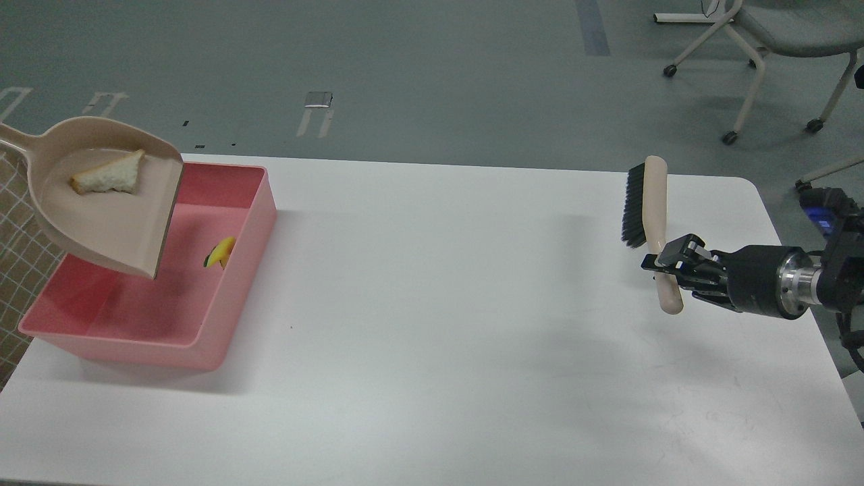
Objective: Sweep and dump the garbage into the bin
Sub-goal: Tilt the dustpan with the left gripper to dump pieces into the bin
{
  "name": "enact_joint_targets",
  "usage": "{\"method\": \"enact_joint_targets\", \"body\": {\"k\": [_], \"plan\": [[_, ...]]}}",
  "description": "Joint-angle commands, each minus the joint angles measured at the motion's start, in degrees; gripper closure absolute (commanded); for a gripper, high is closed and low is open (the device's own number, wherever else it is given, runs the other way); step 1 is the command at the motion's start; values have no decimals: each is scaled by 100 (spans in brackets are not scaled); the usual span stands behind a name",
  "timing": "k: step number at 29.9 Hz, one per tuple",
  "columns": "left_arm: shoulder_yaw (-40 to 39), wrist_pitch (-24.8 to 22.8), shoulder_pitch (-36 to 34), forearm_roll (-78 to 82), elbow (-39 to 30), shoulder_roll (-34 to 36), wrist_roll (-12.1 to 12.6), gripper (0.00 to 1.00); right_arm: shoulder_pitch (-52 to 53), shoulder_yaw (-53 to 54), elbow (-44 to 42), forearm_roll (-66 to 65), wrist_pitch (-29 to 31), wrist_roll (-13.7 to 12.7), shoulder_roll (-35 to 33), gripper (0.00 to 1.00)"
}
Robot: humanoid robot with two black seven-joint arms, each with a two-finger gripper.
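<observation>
The beige dustpan [111,196] hangs tilted over the pink bin [223,304] at the table's left, its lip pointing down into the bin. The white bread slice [111,174] lies inside the dustpan. The yellow sponge block [221,252] is in the bin, just past the dustpan's lip. The dustpan's handle runs off the left edge, and my left gripper is out of view. My right gripper [665,270] is shut on the handle of a beige brush [651,216] with black bristles, held above the table at the right.
The white table [439,337] spans the view; its right edge is under my right arm. Grey floor lies beyond, with a wheeled chair [776,40] at the far right. A tiled surface shows at the left edge.
</observation>
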Motion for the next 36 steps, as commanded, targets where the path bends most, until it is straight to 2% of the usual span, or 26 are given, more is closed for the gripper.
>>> {"method": "enact_joint_targets", "body": {"k": [1, 13, 28, 34, 36], "plan": [[-6, 84, -10, 279, -42, 78, 1, 100, 0, 0, 0, 0, 0, 0, 21, 97], [-6, 471, -238, 1220, -165, 104, 1, 100, 0, 0, 9, 0, 0, 0, 38, 97], [-14, 489, -537, 1484, -341, 377, 1, 100, 0, 0, 0, 0, 0, -1, 47, 97], [-49, 340, -748, 1247, -350, 377, 1, 100, 9, 0, 9, 0, 0, 0, 47, 97], [-41, -1, -888, 854, -350, 377, 1, 100, 35, 0, 9, 0, 0, 0, 47, 97]]}}
